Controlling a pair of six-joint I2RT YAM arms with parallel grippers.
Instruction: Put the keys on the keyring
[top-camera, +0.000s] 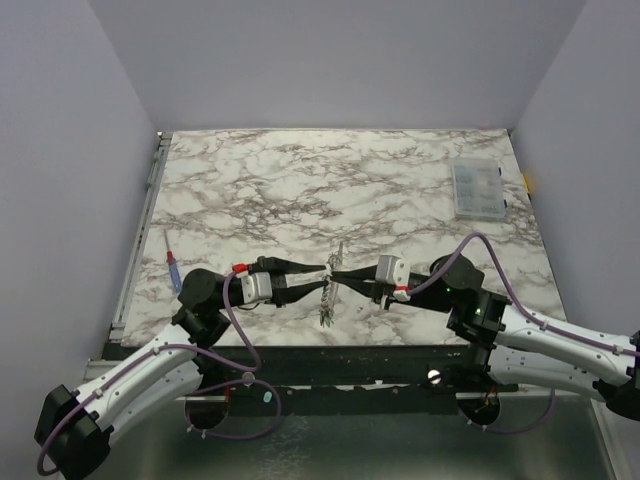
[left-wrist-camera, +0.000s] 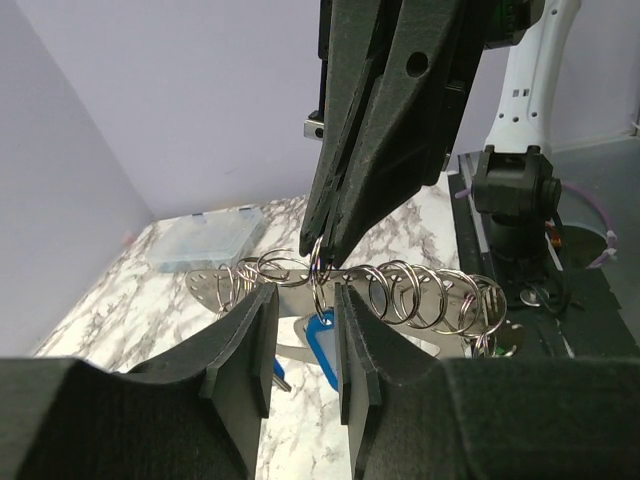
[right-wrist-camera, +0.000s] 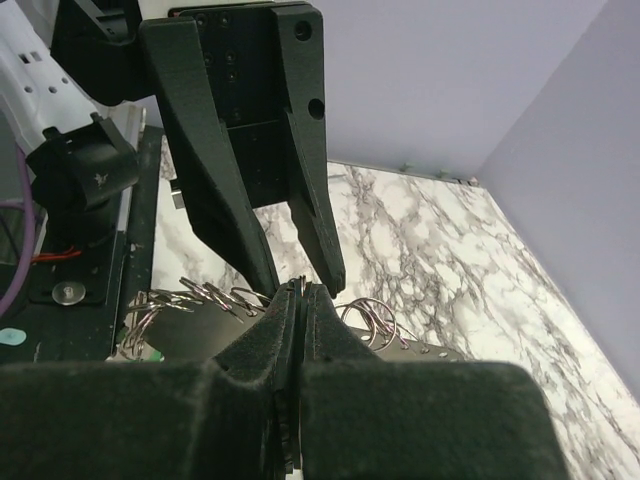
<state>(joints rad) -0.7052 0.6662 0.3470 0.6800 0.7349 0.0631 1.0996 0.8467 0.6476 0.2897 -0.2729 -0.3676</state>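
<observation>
The keyring (top-camera: 329, 290) sits at the middle of the near half of the table (top-camera: 300, 190), a long silvery piece running roughly 12 to 6 o'clock with a row of thin wire loops strung along it. One blue key (left-wrist-camera: 318, 345) hangs just under it; the other keys I can't pick out.

Both arms meet right at it. The right gripper (top-camera: 342, 273) comes in from 3 o'clock, its fingers pressed tight together on a single split ring (left-wrist-camera: 318, 262) at the top edge of the keyring. The left gripper (top-camera: 322, 276) comes in from 9 o'clock with a narrow gap between its fingers. The blue key's head shows in that gap, but it looks too slim to be clamped.

I'd say this is a handover of the keyring — one ring pinched, the other hand waiting to take it. Next, the left fingers would need to close on the ring at the keyring's top edge before the right hand lets go.

Off at 2 o'clock lies a clear compartment box (top-camera: 476, 189), and at 9 o'clock a thin screwdriver (top-camera: 173, 268).
</observation>
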